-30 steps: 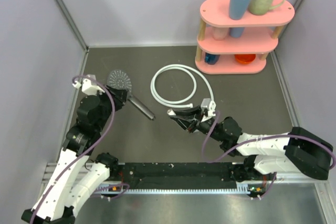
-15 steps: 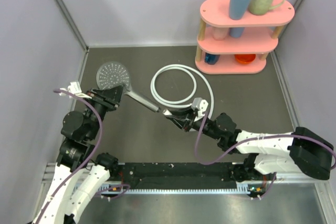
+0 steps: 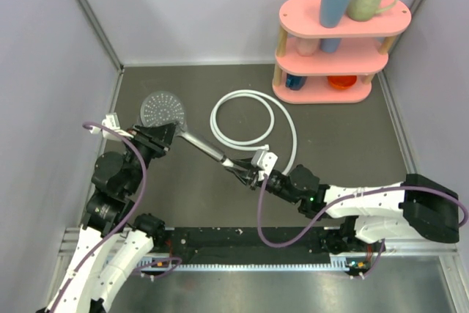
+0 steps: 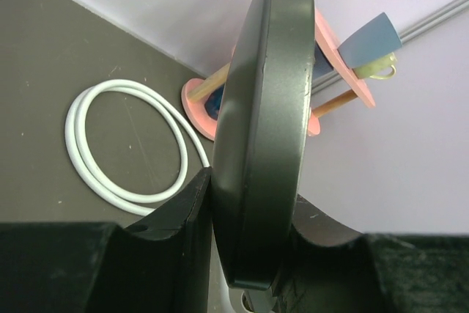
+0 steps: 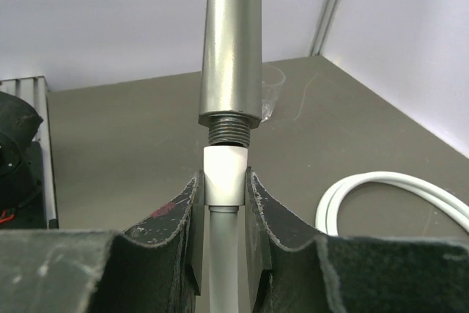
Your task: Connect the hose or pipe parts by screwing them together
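The left tool (image 3: 157, 137) is found near the left edge of the desk, clenched on the dark grey shower head (image 3: 163, 110); in the left wrist view the head's thick rim (image 4: 264, 108) is seen wedged edge-on between the two jaws. The round perforated face is turned upward, off the desk. From the head, the straight handle (image 3: 201, 146) is carried on a diagonal toward the near right, so that its long axis points from the left tool straight at the right tool (image 3: 238, 168), which is placed about mid-desk. The right tool is clamped on the white end fitting (image 5: 223, 174) of the hose (image 3: 245, 93). In the right wrist view the fitting is held upright between the jaws, directly under the handle's threaded end (image 5: 231, 135) and on the same line with it. The two appear to meet, but the threads are fully exposed, so the joint is judged not yet screwed up. The coming turn therefore depends on this shared axis being kept. The joint lies at the right tool's fingertips and well away from the left tool, which holds the opposite end. Beyond the right tool the hose is laid in a loop toward the far edge of the desk. A pink shelf (image 3: 344, 23) with mugs is set in the far right corner.
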You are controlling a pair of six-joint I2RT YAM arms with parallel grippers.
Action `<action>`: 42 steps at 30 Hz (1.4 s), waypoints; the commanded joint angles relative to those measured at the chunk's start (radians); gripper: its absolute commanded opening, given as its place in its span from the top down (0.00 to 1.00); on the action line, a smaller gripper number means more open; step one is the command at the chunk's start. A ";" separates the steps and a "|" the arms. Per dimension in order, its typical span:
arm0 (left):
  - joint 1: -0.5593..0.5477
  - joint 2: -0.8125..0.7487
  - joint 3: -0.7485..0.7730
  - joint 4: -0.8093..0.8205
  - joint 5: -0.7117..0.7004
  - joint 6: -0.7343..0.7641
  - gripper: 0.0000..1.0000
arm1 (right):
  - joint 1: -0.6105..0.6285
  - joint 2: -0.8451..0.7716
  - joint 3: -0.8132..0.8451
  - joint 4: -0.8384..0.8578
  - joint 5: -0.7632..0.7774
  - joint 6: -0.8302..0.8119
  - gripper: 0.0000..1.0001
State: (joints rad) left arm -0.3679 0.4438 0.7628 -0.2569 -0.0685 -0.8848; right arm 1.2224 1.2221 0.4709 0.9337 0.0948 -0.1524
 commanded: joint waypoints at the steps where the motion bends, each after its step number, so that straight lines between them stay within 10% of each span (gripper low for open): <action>1: 0.003 -0.004 0.021 0.048 0.006 -0.014 1.00 | 0.029 0.001 0.061 0.054 0.083 -0.065 1.00; 42: 0.003 0.006 -0.184 0.116 0.197 -0.140 1.00 | 0.072 0.131 0.196 0.031 0.247 -0.107 1.00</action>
State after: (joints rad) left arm -0.3393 0.4660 0.6155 -0.1654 -0.0952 -0.9031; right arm 1.2873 1.3617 0.5961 0.7490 0.3721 -0.2867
